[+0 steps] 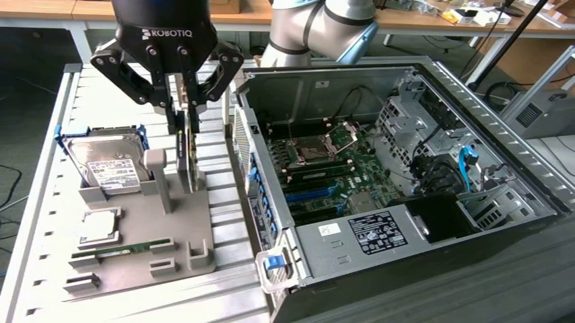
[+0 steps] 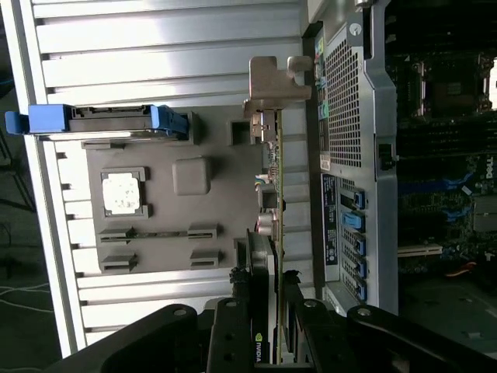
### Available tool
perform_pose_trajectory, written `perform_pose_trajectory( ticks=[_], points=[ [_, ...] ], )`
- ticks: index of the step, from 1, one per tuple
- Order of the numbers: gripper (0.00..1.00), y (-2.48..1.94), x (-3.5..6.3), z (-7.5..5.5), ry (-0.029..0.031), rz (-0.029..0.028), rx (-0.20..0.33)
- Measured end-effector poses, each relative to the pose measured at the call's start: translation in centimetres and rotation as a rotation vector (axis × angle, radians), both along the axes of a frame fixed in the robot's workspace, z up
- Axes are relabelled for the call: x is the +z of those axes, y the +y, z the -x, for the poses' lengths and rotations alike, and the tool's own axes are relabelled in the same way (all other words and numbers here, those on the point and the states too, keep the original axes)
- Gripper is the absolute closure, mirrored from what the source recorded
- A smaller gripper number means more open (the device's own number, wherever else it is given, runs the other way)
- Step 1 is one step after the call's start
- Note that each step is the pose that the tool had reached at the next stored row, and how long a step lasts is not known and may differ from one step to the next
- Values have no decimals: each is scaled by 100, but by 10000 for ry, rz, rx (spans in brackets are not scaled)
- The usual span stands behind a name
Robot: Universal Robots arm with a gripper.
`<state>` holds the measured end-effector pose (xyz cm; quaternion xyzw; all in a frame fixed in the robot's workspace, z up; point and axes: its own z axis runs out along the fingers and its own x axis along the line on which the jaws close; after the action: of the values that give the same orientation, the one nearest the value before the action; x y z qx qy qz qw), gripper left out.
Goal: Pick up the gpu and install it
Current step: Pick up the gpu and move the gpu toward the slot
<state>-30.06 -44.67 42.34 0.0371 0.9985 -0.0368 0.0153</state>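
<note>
gpu [image 1: 187, 155] upright on edge in grey holder tray [image 1: 184, 229], long axis parallel to computer case [image 1: 297, 87] side, bracket [image 2: 272, 81] end level with the hard drive [image 1: 108, 165], end effector [image 1: 182, 114] clamped on its top edge

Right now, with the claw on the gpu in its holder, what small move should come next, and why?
Probably a short straight lift. The claw looks shut on the gpu, which stands on edge in a slot of the grey tray; rising vertically should free it before any swing toward the open case.
</note>
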Motion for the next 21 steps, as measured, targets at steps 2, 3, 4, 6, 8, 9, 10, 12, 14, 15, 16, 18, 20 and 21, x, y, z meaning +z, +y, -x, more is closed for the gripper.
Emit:
perform_pose_trajectory(
  ticks=[2,3,4,6,8,9,10,12,14,15,16,18,20,21],
  points=[
    [73,0,57,0,-1,-1,0],
    [73,0,90,0,0,0,0],
    [73,0,118,0,0,0,0],
    [73,0,137,0,0,0,0],
    [73,0,149,0,1,0,0],
    [73,0,157,0,0,0,0],
    [73,0,164,0,0,0,0],
    [73,0,169,0,-1,-1,0],
    [73,0,174,0,0,0,0],
    [73,0,176,0,0,0,0],
    [73,0,179,0,0,0,0],
    [73,0,186,0,1,1,0],
    [73,0,194,0,0,0,0],
    [73,0,198,0,0,-1,0]
  ],
)
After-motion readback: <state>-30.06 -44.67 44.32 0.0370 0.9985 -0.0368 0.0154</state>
